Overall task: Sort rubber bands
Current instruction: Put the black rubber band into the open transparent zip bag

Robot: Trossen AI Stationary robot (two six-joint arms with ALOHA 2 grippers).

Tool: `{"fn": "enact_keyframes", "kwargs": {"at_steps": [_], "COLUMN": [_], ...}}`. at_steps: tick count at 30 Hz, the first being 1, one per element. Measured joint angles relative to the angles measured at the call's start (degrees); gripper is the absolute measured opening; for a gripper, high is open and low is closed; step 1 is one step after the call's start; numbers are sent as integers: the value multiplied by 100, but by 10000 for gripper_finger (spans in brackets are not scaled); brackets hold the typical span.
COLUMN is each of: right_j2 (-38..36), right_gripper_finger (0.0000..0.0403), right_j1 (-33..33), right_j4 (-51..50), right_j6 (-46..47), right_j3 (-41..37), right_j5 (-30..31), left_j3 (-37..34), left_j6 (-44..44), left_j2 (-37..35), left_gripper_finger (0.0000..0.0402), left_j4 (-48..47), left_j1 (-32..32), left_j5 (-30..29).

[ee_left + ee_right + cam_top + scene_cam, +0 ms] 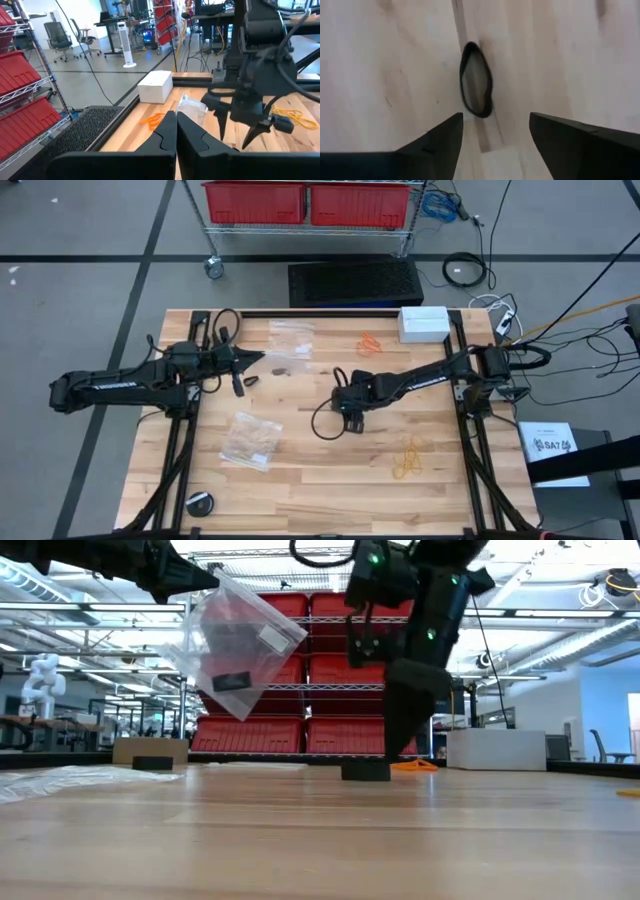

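A black rubber band (476, 80) lies flat on the wooden table (330, 480). My right gripper (495, 117) hovers open just above it, pointing steeply down near the table's middle (350, 410). Its fingers stand short of the band and touch nothing. Orange rubber bands (370, 343) lie at the far side and yellow ones (410, 460) at the near right. My left gripper (258, 360) is shut on a clear plastic bag (240, 645) with dark items inside, held high over the table's left half. My left gripper pinches the clear bag by its upper corner (222, 585) between its two shut fingers (167, 132). The fingers are level and point toward the table's right. The bag hangs tilted below the fingertips, clear of the table.
Two more clear bags lie on the table, one at the far middle (290, 335) and one at the near left (250, 440) with pale contents. A white box (424, 323) stands at the far right. A small black round object (200, 503) sits at the near left corner.
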Motion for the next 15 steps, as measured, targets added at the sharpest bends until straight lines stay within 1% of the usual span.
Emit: {"fn": "enact_keyframes", "kwargs": {"at_steps": [4, 7, 9, 10, 13, 14, 15], "right_j2": [2, 2, 2, 4, 2, -5, -9], "right_gripper_finger": [216, 188, 153, 128, 38, 20, 14], "right_j1": [-11, -11, -11, 1, 78, 119, 159], "right_j4": [821, 1364, 1404, 1364, 1290, 1206, 1089], "right_j6": [-3, -63, -58, -42, 13, 14, 31], "right_j3": [-424, -652, -740, -749, -741, -713, -647], "right_j5": [-98, -97, -90, -92, -91, -86, -96], "left_j3": [0, 0, 0, 0, 0, 0, 0], "left_j6": [0, 0, 0, 0, 0, 0, 0], "left_j2": [0, 0, 0, 0, 0, 0, 0], "left_gripper_finger": [0, 0, 0, 0, 0, 0, 0], "left_j4": [0, 0, 0, 0, -14, -19, -22], "left_j1": [0, 0, 0, 0, 0, 0, -2], "left_j5": [0, 2, 2, 0, 0, 0, 2]}}
